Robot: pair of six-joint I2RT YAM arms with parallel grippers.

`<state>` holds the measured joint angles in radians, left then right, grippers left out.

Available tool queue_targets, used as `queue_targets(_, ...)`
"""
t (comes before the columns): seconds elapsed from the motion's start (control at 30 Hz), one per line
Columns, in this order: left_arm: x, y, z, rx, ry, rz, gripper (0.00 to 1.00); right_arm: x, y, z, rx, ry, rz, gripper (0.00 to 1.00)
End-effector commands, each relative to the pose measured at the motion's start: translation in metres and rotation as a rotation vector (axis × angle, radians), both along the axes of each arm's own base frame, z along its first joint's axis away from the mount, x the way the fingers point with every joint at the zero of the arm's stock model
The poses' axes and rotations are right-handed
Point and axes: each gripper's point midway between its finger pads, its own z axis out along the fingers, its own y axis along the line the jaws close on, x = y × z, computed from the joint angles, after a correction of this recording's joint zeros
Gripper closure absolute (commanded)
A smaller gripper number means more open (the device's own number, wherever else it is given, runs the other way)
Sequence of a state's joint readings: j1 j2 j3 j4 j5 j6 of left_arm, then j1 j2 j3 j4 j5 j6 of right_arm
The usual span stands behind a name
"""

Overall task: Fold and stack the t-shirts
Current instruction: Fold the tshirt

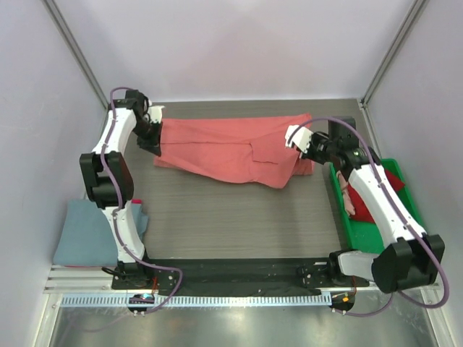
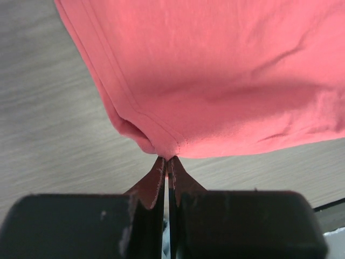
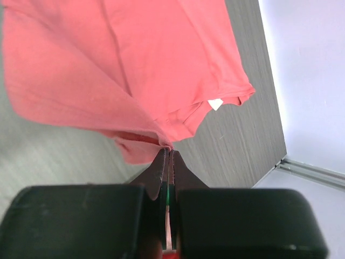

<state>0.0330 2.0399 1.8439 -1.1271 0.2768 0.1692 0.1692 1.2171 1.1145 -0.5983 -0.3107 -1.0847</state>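
- The salmon-red t-shirt [image 1: 231, 148] stretches sideways across the far half of the tabletop [image 1: 231, 217], between the two arms.
- The left fingers [image 2: 160, 174] are pressed together on a stitched hem corner at the shirt's left end. In the left wrist view the cloth bunches into a small fold right at the tips.
- The right fingers [image 3: 161, 167] are also pressed together, pinching a gathered edge of the same shirt near its right end. Folds of cloth fan away from the pinch.
- A small white label [image 3: 215, 104] shows at an edge of the shirt in the right wrist view, just beyond the right fingers.
- From above, the shirt's near edge slants and part of the cloth is doubled over near the middle. How much of it rests on the wood cannot be told.
- The grey-blue t-shirt [image 1: 83, 235] lies flat at the near-left edge of the tabletop, beside the left arm's base and well apart from the salmon-red one.
- The darker red t-shirt [image 1: 394, 181] sits in the green tray [image 1: 359, 235] at the right side, partly hidden by the right arm.
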Motion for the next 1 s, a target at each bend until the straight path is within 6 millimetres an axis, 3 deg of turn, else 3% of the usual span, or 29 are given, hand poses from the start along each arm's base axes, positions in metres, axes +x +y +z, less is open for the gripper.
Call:
queue_targets(0.0, 0.013, -0.003, 0.015, -0.013, -0.017, -0.028, 1.0, 0.04, -0.003, 0.034, 0.055, -0.103, -0.089, 0.99)
queue_targets(0.4, 0.066, 0.008, 0.015, 0.015, -0.079, -0.008, 1.0, 0.127, -0.022, 0.043, 0.112, -0.157, -0.25, 0.99)
queue_targets(0.43, 0.07, 0.01, 0.014, 0.018, -0.087, 0.001, 1.0, 0.134, -0.022, 0.032, 0.111, -0.138, -0.257, 0.99)
queue_targets(0.53, 0.08, 0.014, 0.009, 0.025, -0.096, 0.015, 1.0, 0.151, -0.022, 0.034, 0.125, -0.151, -0.28, 0.99)
queue_targets(0.67, 0.088, 0.018, -0.002, 0.036, -0.094, 0.032, 1.0, 0.18, -0.021, 0.021, 0.127, -0.136, -0.302, 0.99)
queue_targets(0.97, 0.103, 0.032, -0.017, 0.065, -0.102, 0.072, 1.0, 0.221, -0.02, -0.01, 0.117, -0.102, -0.324, 0.99)
